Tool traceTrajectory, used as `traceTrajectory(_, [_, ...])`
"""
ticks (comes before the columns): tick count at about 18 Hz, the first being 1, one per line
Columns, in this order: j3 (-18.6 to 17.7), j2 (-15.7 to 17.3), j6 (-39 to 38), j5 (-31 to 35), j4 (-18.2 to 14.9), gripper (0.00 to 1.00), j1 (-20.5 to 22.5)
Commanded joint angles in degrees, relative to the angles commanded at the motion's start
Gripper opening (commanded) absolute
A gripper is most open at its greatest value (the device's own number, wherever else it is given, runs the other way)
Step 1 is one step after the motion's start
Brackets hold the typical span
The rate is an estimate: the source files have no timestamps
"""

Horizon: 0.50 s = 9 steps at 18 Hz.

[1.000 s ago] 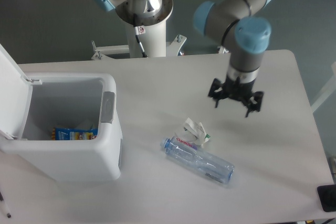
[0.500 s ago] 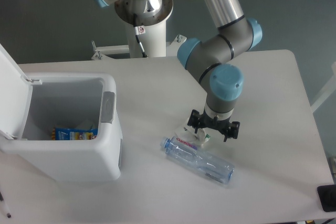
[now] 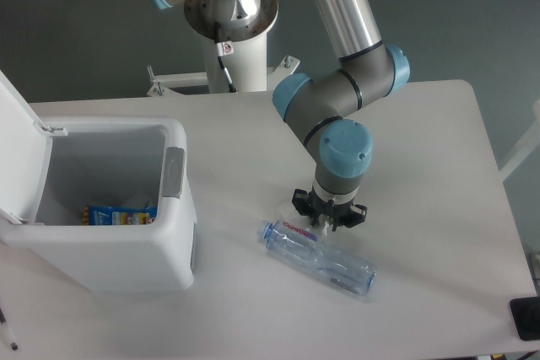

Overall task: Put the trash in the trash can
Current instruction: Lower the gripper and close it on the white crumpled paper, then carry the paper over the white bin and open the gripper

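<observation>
Camera view: gripper (image 3: 328,218) sits low over the hidden wrapper, jaw state unclear. Bottle (image 3: 318,256) lies touching at its 6 o'clock; closing could nudge it. Trash can (image 3: 173,233) waits at 9 o'clock.

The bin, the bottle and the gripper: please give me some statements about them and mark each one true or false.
1. The bin has its lid open. True.
2. The bottle stands upright on the table. False: it lies on its side.
3. The gripper is low over the spot just behind the bottle. True.
4. The bin is empty. False: a blue packet lies inside.
5. The bottle is inside the bin. False: it lies on the table, to the right of the bin.
</observation>
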Motion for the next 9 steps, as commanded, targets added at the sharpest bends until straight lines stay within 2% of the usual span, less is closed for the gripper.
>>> traceTrajectory(2, [0.8, 2.6, 0.3, -0.2, -3.6, 0.00, 1.3])
traceTrajectory(5, [3.2, 6.3, 0.7, -2.7, -10.8, 0.00, 3.3])
traceTrajectory(9, [9.3, 8.8, -0.4, -12.6, -14.1, 0.00, 5.7])
